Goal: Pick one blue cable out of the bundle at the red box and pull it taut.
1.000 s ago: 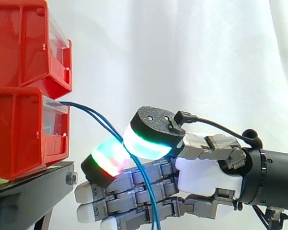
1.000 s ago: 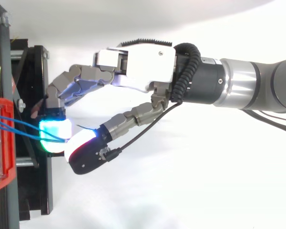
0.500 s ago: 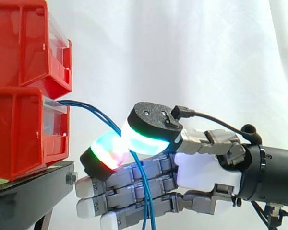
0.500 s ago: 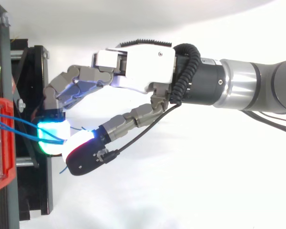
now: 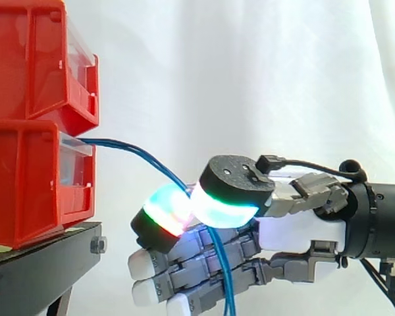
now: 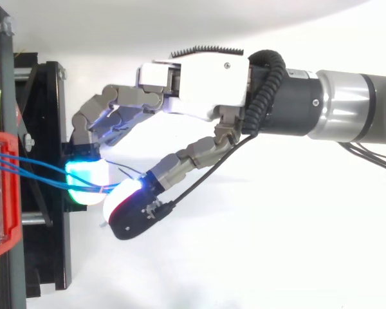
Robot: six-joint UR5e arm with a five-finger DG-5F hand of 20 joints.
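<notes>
- Side view: the hand (image 5: 296, 230) has drawn back toward the right edge since half a second ago. It now stands farther from the lower red bin (image 5: 26, 178) on the black stand (image 5: 33, 276).
- The run of blue cables (image 5: 138, 153) between bin and hand is longer than before. It bows in a shallow arc rather than a straight line.
- The fingers (image 5: 163, 214) are clamped on the cables: one glowing pad and the thumb (image 5: 229, 196) pad meet with the strands between them.
- The cables leave the top front edge of the lower bin and slope down to the right into the pinch. From there they hang in front of the other, nearly straight fingers and run out at the bottom edge.
- Top view: several strands fan out from the bin and converge at the pinch, just past the stand's right edge. How many are actually held cannot be told.
</notes>
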